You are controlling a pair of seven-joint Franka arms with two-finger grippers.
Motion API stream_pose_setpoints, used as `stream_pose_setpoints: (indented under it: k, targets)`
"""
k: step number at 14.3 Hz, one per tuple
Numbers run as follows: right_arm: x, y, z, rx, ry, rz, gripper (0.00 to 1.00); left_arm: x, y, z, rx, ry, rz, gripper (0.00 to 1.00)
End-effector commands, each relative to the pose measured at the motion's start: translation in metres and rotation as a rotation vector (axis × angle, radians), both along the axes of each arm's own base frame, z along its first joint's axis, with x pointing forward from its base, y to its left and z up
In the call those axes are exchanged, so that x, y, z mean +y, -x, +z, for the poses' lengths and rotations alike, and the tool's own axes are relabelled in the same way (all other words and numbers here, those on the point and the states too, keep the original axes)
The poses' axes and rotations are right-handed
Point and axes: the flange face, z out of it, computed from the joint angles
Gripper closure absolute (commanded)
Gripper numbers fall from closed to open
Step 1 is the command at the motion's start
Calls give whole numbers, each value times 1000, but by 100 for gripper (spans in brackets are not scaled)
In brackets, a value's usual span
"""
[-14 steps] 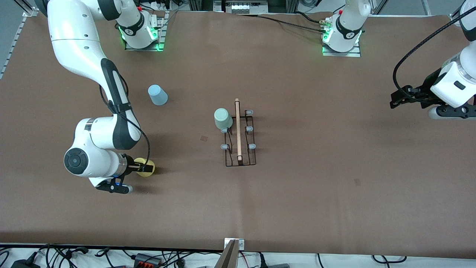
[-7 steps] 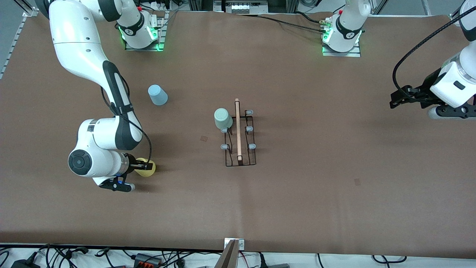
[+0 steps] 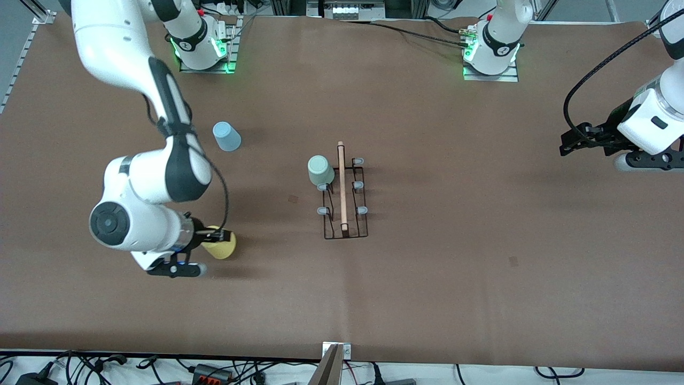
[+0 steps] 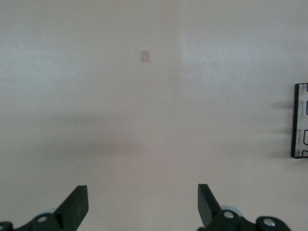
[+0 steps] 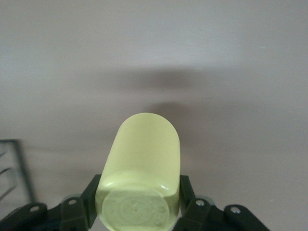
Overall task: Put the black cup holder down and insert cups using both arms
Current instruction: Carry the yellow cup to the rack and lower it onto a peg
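Observation:
The black cup holder (image 3: pixel 345 206) with its wooden rod handle stands mid-table; one end of it shows in the left wrist view (image 4: pixel 301 120). The mint green cup (image 3: pixel 320 170) sits upside down on one of its pegs. The light blue cup (image 3: pixel 226 136) stands upside down on the table toward the right arm's end. My right gripper (image 3: pixel 214 238) is shut on the yellow cup (image 3: pixel 222 247), seen close in the right wrist view (image 5: pixel 142 168), and holds it above the table. My left gripper (image 3: pixel 572 143) is open and empty over the left arm's end of the table, waiting.
A brown mat (image 3: pixel 454 267) covers the table. Two small dark patches (image 3: pixel 293 199) mark the mat. A metal bracket (image 3: pixel 332 363) sticks up at the table's near edge. Cables lie along that edge.
My right gripper has lifted the yellow cup off the table and shifted it slightly toward the cup holder. The left arm has not moved.

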Motion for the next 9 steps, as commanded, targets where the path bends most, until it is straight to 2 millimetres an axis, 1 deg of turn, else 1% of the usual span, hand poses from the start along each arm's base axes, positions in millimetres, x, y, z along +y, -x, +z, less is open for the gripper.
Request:
stream_pose_setpoints:
  k: [1,3,5,7,9]
  targets:
    - [88,35,32,-17,-5,-33,72,-1,1,2,-2,9,1,0]
    - [133,56,34,-17,5,-77,72,1,0,0,2,-10,-3,0]
    - [156,66,36,-31,-6,-126,72,1,0,0,2,-10,-4,0]
    - [171,72,38,-43,-21,-155,72,1,0,0,1,-12,-4,0]
    - [194,81,36,-64,-33,-174,72,1,0,0,0,-12,-4,0]
